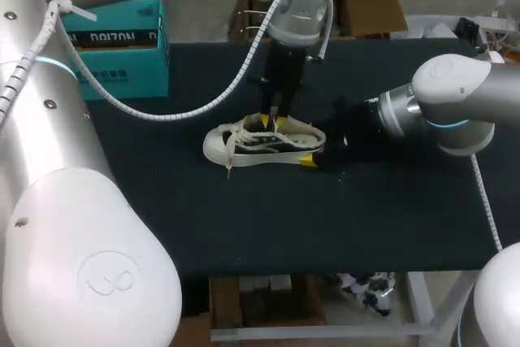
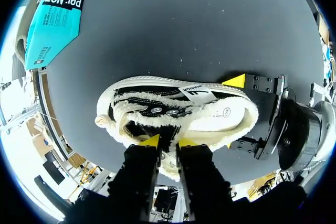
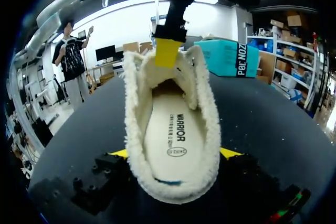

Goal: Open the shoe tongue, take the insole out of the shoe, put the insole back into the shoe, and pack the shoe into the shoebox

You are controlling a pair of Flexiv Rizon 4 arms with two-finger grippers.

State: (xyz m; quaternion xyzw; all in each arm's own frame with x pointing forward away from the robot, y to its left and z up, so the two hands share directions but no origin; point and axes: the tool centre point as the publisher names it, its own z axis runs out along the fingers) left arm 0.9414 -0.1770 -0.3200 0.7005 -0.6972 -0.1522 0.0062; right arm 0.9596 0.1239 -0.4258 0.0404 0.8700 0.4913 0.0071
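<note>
Teal shoebox sits at the far left of the table; left arm comes in beside it and points straight down over the shoe, left gripper narrow, tips pinching the fleecy tongue (which stands up off the opening). Shoe is upright mid-table, toe leftward, insole lying inside; right arm lies low and level from the right, right gripper spread around the heel, one tip pressed on each side.
</note>
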